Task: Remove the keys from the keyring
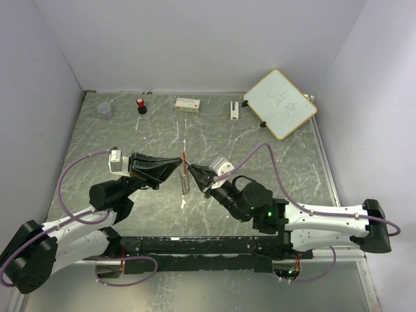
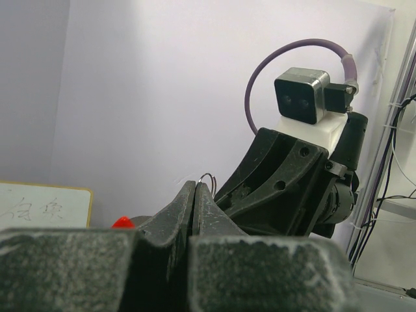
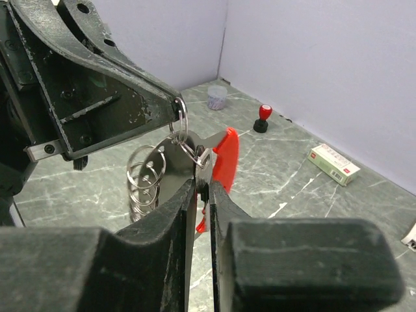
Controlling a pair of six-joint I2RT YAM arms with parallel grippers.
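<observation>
Left pincer point(image 1: 180, 160) is clamping the keyring point(image 3: 180, 119) above the counter point(image 1: 130, 130); your right pincer point(image 3: 203, 188) is about to pinch the keys point(image 3: 177, 159) hanging from it. Pulling crooked, you would be risking a slip or jammed ring.

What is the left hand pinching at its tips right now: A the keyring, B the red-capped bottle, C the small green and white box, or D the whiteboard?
A: in the right wrist view the left hand has its tips closed on the top loop of the keyring.
</observation>
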